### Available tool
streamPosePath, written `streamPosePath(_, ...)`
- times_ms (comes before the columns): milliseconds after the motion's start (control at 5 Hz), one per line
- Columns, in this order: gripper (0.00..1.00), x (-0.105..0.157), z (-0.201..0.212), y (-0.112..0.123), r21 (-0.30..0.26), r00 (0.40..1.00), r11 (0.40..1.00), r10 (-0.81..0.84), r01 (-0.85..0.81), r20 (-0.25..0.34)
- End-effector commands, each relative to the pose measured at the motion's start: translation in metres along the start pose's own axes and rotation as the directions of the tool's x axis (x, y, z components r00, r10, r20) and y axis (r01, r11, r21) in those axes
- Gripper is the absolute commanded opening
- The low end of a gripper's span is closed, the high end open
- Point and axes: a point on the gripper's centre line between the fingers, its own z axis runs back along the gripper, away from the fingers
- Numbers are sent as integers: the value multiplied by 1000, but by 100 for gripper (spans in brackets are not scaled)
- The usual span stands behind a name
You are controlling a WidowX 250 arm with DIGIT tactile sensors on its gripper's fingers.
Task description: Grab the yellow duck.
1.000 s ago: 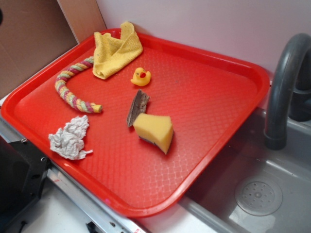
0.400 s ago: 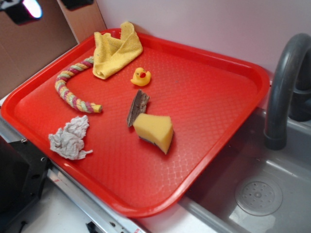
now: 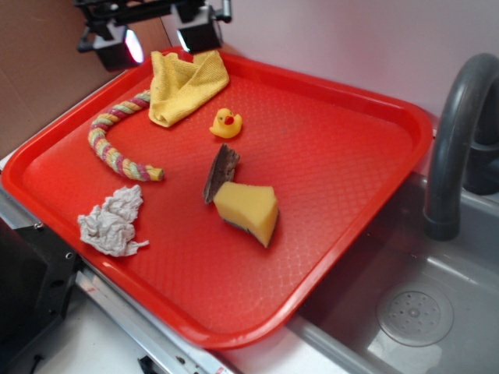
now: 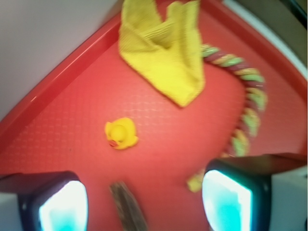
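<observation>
The yellow duck [image 3: 226, 123] is a tiny toy with a red-orange beak. It stands on the red tray [image 3: 351, 171], just right of the yellow cloth. In the wrist view the duck [image 4: 121, 133] lies above and between my two fingers, well apart from them. My gripper [image 3: 160, 40] hangs high over the tray's far left corner, above the cloth. It is open and empty, with its pads wide apart [image 4: 144, 202].
A yellow woven cloth [image 3: 185, 82], a striped rope [image 3: 117, 144], crumpled paper [image 3: 113, 222], a brown bark piece [image 3: 221, 171] and a yellow sponge [image 3: 246, 210] lie on the tray. A grey sink [image 3: 413, 312] with a dark faucet [image 3: 456, 132] is at right.
My gripper has come into the exterior view from the upper left and moved right, over the tray's far left corner. The duck and the other things have not moved.
</observation>
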Motion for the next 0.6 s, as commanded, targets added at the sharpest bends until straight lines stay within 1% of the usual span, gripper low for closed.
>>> streamPosePath(0, 100, 36, -33, -6, 9, 1000, 1000, 1, -1, -15)
streamPosePath(200, 100, 37, -54, -5, 42, 1000, 999, -3, 4, -24)
streamPosePath(400, 100, 33, -78, -6, 87, 997, 996, -32, 38, -65)
